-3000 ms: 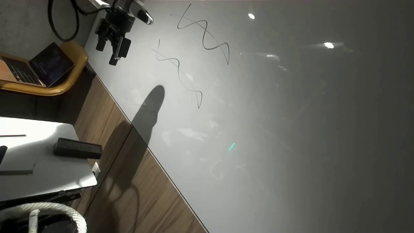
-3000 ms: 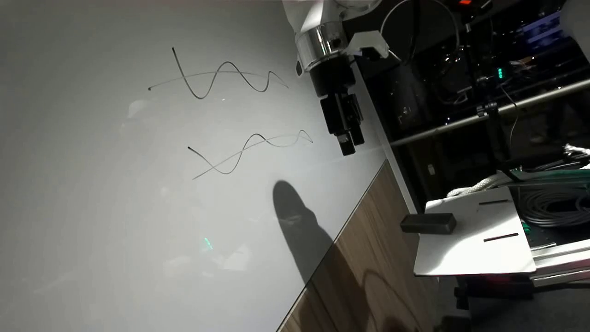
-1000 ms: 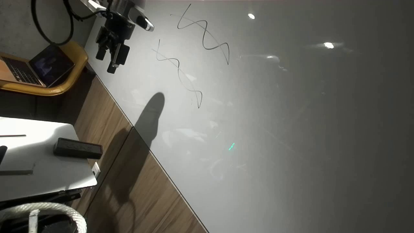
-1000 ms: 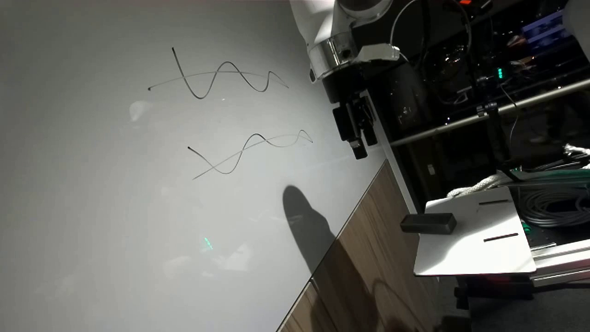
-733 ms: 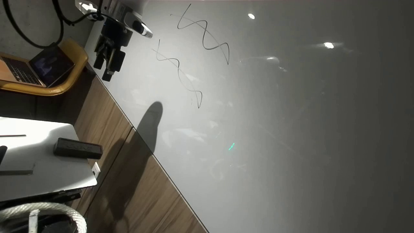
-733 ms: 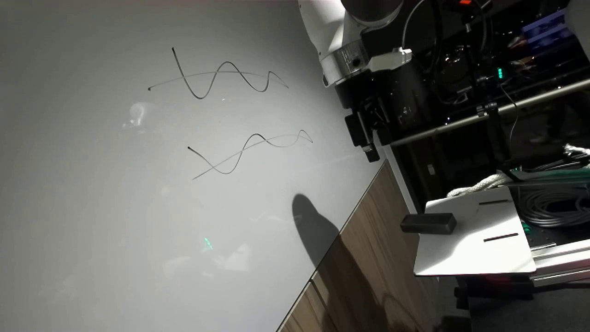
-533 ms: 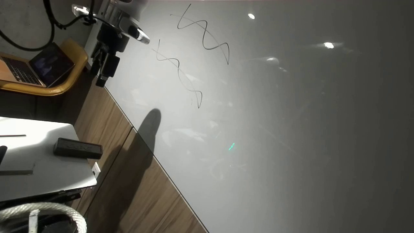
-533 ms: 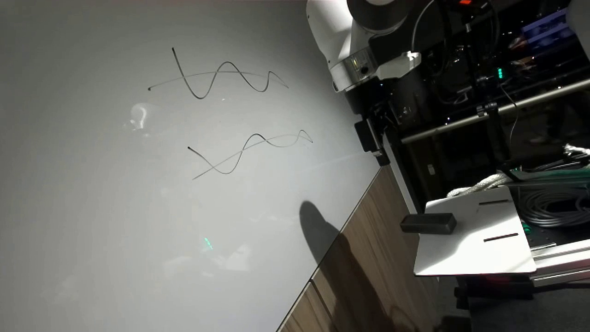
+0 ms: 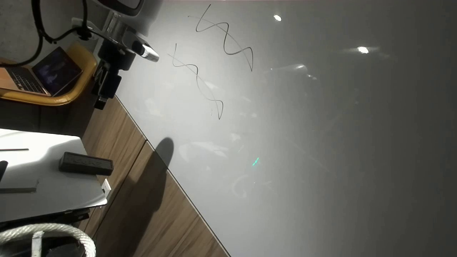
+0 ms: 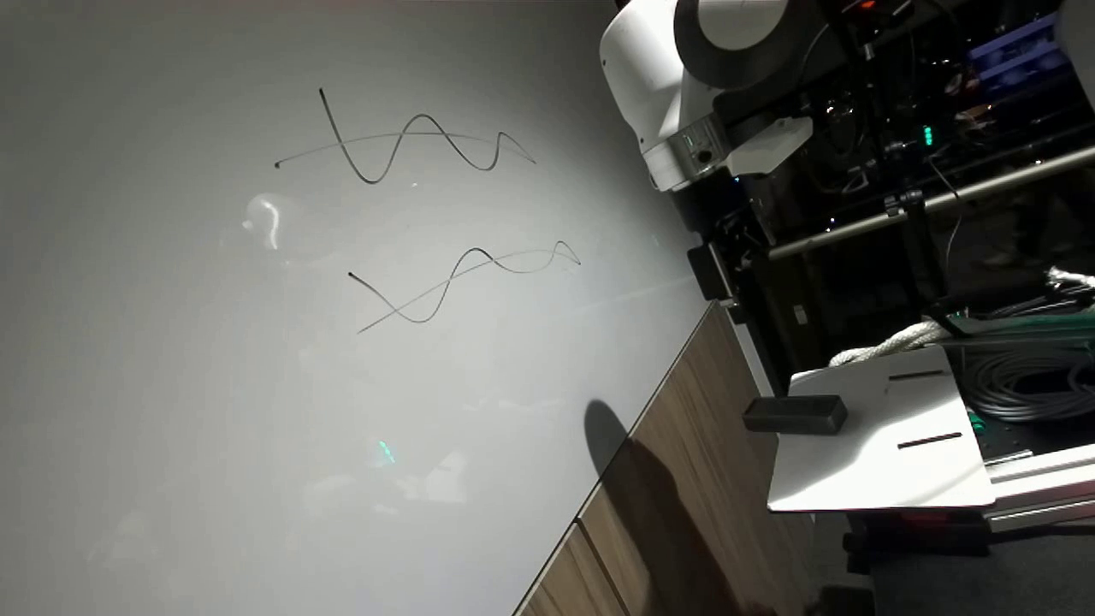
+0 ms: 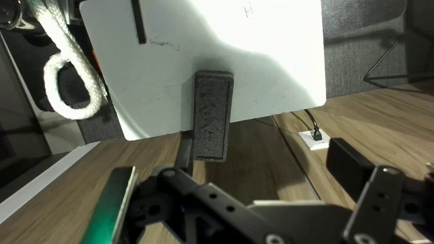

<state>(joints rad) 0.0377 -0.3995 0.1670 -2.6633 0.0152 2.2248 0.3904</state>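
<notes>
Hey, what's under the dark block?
The white plate lies under one end of the dark block; the other end overhangs the plate's edge. The patch directly beneath is covered and can't be seen.

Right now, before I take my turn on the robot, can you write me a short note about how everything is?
Gripper: open and empty, not touching the block.
Lettered dark block, likely an eraser: on the slotted white panel, one end past its edge.
Upper squiggle and lower squiggle: on the whiteboard.
Done: jaws are apart; the wrist view shows the block ahead.
Left: the block isn't gripped yet; neither squiggle looks wiped.
</notes>
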